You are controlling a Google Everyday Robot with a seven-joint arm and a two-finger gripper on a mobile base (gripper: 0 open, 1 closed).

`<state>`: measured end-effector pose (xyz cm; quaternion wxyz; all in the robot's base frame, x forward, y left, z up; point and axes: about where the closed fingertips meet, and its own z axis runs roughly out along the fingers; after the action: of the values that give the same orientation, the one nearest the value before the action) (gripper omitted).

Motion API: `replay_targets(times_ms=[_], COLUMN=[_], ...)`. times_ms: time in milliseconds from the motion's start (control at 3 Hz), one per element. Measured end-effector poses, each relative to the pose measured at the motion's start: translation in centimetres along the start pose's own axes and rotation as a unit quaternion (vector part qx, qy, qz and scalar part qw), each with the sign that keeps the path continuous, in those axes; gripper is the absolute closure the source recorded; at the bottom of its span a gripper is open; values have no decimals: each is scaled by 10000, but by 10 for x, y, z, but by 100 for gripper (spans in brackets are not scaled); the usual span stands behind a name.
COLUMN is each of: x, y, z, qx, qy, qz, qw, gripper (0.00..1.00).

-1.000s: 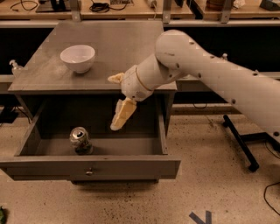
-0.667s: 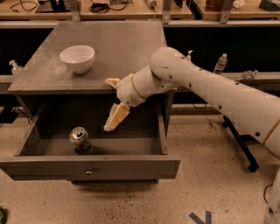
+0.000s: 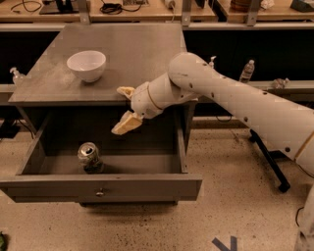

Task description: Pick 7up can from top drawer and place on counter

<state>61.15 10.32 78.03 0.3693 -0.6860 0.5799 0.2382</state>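
The 7up can (image 3: 90, 157) stands upright in the open top drawer (image 3: 147, 188), left of its middle, silver top up. My gripper (image 3: 121, 109) hangs over the drawer's middle, just in front of the counter (image 3: 142, 49) edge, above and to the right of the can. Its two tan fingers (image 3: 126, 124) are spread apart and hold nothing. One finger points down into the drawer, the other lies level with the counter edge. The white arm reaches in from the right.
A white bowl (image 3: 86, 65) sits on the counter's left part. A clear plastic bottle (image 3: 247, 71) stands behind the arm at the right. A wooden bench (image 3: 147, 12) with cables runs along the back. A black stand leg (image 3: 267, 159) lies on the floor at the right.
My gripper has moved left over the open drawer, closer to the can, with the arm bending further in. The can and bowl have not moved.
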Motion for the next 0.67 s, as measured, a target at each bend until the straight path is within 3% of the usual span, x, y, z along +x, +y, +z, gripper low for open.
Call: replay_targets(times_ms=[333, 667], x=[-4, -4], y=[-1, -1], z=[-3, -3], qx=[0, 1], qy=[-1, -1], qz=[0, 0], qw=[10000, 10000], gripper=[25, 0])
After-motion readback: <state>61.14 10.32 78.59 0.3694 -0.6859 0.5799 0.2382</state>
